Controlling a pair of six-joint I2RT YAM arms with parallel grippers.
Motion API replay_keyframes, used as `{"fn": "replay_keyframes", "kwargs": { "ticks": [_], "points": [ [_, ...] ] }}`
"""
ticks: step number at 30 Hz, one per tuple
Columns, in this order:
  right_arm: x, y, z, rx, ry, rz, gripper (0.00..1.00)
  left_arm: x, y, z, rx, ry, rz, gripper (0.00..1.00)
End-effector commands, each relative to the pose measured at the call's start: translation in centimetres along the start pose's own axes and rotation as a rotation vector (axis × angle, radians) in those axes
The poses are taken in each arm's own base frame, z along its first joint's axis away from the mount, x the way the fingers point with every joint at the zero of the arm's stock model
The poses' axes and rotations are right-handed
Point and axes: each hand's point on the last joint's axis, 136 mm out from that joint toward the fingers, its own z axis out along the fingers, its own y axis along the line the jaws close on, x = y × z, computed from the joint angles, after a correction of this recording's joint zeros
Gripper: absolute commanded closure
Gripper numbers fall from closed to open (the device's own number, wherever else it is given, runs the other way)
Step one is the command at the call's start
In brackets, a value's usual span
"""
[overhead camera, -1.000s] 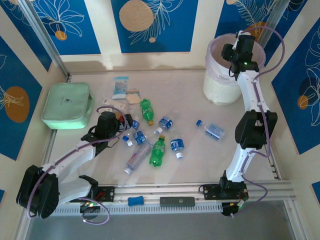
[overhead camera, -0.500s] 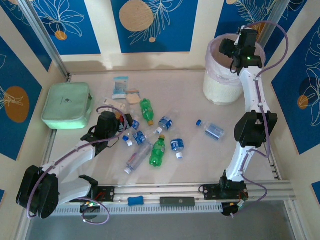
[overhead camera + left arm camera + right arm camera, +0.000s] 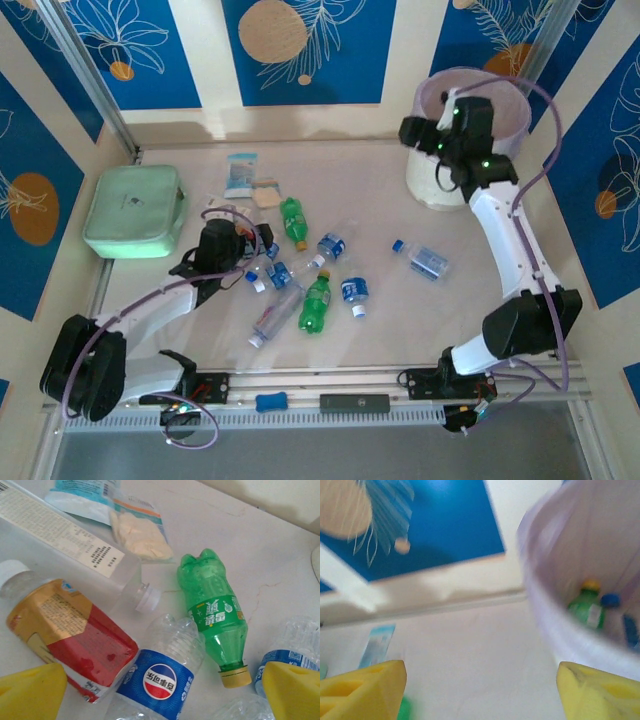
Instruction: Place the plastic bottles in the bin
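This looks like a robotics lab test cell, not anyone's home. The left arm and the right arm are bolted to an aluminium rail at the near edge of a pale surface strewn with plastic bottles. Printed blue-and-cream panels wall it in between metal posts, and purple cables loop along the arms.

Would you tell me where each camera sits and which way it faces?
Top external: above, behind the bases, looking down on table and arms.
Left wrist: low, facing the green bottle; yellow fingers of the left gripper.
Right wrist: beside the bin, facing its rim; yellow fingers of the right gripper.
Shared: top and left wrist show that bottle.
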Motion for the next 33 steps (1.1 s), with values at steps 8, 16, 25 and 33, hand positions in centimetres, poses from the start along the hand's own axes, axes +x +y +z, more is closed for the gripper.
{"fn": "replay_keyframes", "kwargs": {
  "ticks": [8,16,25,33],
  "points": [
    [16.2,-0.1,0.2,0.054,0.424,0.109,0.18,-1.5,-3.9,0.6,0.113,-0.033,0.039,0.0],
    [20.1,-6.7,0.5,0.288,0.585,0.165,0.01,-0.6,-4.0,0.3,0.132,0.009,0.012,0.0],
    [22.6,-11.0,1.1,0.324,0.616,0.308,0.01,-0.2,-3.7,0.4,0.12,0.026,0.015,0.0],
    [25.7,-12.2,0.8,0.338,0.684,0.361,0.01,-0.1,-3.8,0.8,0.12,0.033,0.01,0.0]
  ]
}}
